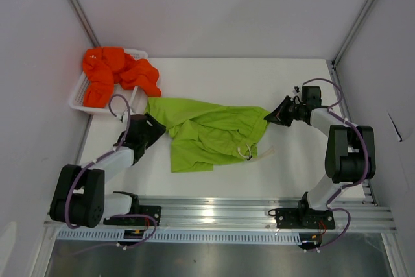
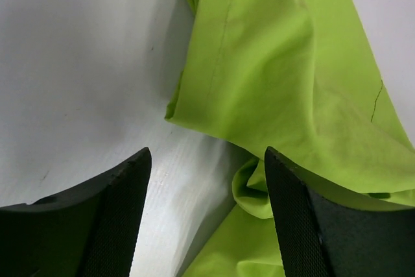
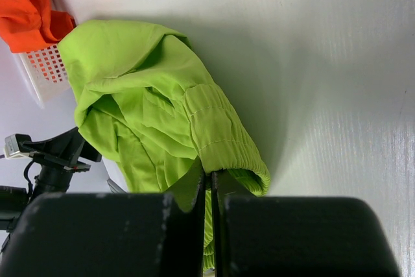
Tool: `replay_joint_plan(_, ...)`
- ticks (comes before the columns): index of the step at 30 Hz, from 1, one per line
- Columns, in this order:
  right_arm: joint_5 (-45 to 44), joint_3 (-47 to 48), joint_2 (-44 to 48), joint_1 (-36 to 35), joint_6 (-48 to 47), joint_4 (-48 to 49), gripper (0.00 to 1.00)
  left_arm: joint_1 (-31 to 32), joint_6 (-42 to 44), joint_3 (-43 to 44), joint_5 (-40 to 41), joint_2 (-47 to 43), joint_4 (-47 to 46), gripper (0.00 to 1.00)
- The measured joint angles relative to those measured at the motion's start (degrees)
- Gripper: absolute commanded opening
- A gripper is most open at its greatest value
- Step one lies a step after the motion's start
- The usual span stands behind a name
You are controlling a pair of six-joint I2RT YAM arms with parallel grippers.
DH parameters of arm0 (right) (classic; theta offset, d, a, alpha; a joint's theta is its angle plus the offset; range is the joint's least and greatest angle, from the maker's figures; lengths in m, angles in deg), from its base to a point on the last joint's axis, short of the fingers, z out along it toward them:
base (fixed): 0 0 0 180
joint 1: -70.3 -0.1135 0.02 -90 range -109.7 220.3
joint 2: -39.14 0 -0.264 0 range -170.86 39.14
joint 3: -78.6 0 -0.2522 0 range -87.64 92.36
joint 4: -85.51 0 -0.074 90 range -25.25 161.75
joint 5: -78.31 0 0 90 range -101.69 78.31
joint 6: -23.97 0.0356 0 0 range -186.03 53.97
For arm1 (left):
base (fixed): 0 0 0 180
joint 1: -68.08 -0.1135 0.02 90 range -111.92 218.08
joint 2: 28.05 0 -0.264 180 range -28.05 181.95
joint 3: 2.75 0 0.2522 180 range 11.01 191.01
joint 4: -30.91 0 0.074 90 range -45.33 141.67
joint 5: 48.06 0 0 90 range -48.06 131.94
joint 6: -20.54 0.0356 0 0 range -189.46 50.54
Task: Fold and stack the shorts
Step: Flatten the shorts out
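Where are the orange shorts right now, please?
In the top view, the orange shorts lie heaped in the white basket, far left on the table.

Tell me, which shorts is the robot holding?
The lime green shorts, pinched by the right hand; the orange shorts lie untouched in the basket.

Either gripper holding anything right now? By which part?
The right gripper is shut on the lime green shorts, pinching the elastic waistband at their right end. The left gripper is open at the shorts' left edge, holding nothing.
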Motion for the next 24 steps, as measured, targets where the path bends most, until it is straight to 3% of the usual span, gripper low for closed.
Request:
replay_joint_plan(10,0.0,0.0,0.0,0.0,0.0,0.1,0.0,-3.5,-4.2,-5.7,-1.6,-0.7,-5.0,0.63)
replay_joint_plan(24,0.0,0.0,0.0,0.0,0.0,0.2,0.0,-3.5,-13.5,-6.1,-1.6,5.9,-14.6,0.53)
